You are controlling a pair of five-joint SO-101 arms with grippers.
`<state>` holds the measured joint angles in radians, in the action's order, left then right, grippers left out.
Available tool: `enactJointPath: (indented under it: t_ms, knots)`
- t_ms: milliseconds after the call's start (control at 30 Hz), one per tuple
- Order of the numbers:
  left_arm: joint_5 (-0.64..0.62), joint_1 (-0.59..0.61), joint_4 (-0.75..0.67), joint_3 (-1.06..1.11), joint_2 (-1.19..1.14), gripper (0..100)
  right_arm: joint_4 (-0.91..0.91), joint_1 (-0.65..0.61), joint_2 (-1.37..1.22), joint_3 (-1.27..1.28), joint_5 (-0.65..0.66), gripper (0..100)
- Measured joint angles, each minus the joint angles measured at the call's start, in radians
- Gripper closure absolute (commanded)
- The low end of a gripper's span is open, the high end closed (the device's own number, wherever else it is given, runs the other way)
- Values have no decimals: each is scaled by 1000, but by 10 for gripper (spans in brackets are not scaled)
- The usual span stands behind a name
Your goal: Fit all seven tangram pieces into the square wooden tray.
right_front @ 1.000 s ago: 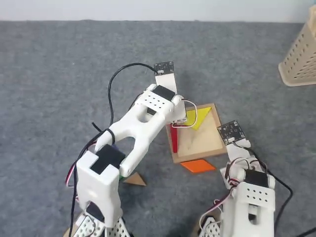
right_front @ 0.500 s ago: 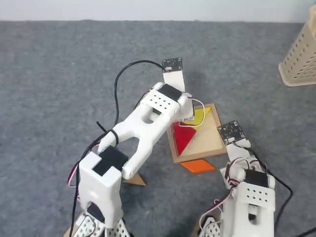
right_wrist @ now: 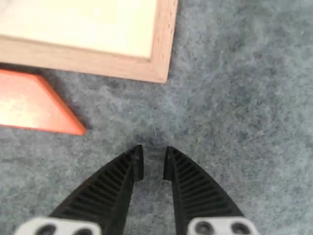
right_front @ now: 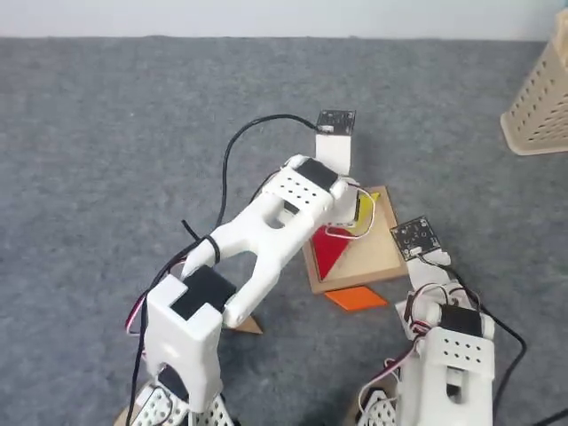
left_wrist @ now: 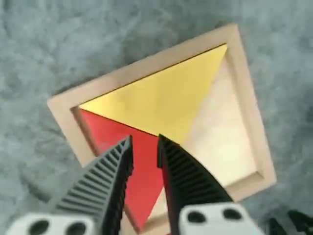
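Observation:
The square wooden tray (right_front: 355, 282) lies on grey carpet right of centre. A red triangle (right_front: 328, 250) lies flat in its left part, and a yellow triangle (right_front: 365, 211) fills its far side. In the left wrist view my left gripper (left_wrist: 145, 142) hovers over the red triangle (left_wrist: 105, 129), just short of the yellow triangle (left_wrist: 161, 98). Its fingers are slightly apart and hold nothing. An orange parallelogram (right_front: 357, 298) rests on the carpet against the tray's near edge. My right gripper (right_wrist: 153, 149) sits low over bare carpet near a tray corner (right_wrist: 164, 44) and the orange parallelogram (right_wrist: 29, 105), fingers nearly together and empty.
A brown triangle (right_front: 244, 324) lies on the carpet beside the left arm's base. A pale perforated basket (right_front: 541, 98) stands at the far right. The right half of the tray floor (left_wrist: 230, 127) is bare wood.
The red triangle, held on edge over the tray's left side a second ago, now lies flat in the tray. My left arm has swung right and farther over the tray. The right arm is still.

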<state>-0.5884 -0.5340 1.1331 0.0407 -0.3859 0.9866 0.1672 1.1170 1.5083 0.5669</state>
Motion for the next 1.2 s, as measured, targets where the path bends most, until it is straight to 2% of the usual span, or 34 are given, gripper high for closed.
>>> enactJointPath:
  t_ms: [400, 600, 1200]
  knots:
    - [140, 49, 68, 8, -61, 921, 0, 0, 0, 0, 0, 908]
    - [180, 77, 110, -48, -110, 982, 0, 0, 0, 0, 0, 908]
    - [376, 204, 150, -46, -152, 983, 0, 0, 0, 0, 0, 908]
